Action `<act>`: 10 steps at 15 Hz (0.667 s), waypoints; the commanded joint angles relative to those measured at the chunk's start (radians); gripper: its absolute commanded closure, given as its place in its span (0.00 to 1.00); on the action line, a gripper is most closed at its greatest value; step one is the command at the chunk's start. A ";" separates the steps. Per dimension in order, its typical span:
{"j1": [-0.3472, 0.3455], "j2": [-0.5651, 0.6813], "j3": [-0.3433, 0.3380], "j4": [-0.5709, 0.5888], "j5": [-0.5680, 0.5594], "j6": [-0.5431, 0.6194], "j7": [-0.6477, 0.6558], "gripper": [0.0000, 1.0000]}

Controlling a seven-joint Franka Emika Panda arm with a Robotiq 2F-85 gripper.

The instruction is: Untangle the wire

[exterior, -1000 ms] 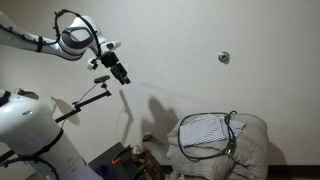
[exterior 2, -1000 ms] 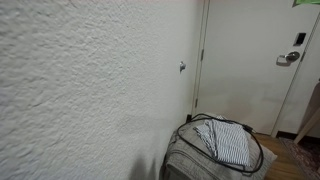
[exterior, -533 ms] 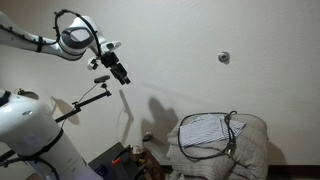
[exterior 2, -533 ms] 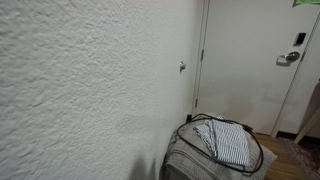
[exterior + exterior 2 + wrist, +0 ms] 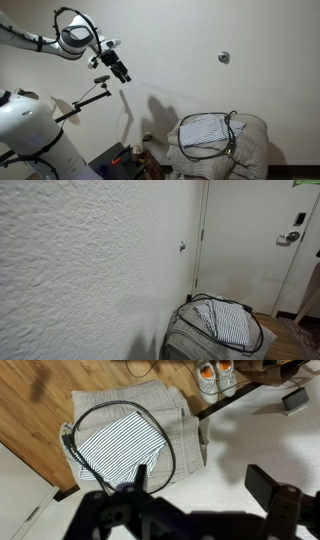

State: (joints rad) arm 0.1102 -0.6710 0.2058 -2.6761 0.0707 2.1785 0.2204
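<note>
The wire (image 5: 168,452) is a thin black cable lying in a loop on a striped cloth (image 5: 115,447), which rests on a grey cushion (image 5: 185,430). Its plug-like end sits at the loop's left edge in the wrist view. The loop also shows in both exterior views (image 5: 232,135) (image 5: 258,330). My gripper (image 5: 120,73) hangs high up by the wall, far from the cushion. In the wrist view its fingers (image 5: 205,488) are spread apart and empty.
A stiff black rod with a small camera on its end sticks out below the gripper. The white robot base (image 5: 30,130) is at the lower left. A door with a handle (image 5: 288,238) stands behind the cushion. Shoes (image 5: 215,377) lie on the wooden floor.
</note>
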 commanded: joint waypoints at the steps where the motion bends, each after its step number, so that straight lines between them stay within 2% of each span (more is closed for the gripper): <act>1: -0.042 0.031 0.007 0.063 -0.055 0.038 0.038 0.00; 10: -0.195 0.172 0.008 0.210 -0.151 0.204 0.186 0.00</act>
State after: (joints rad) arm -0.0372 -0.5788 0.2063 -2.5300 -0.0382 2.3519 0.3465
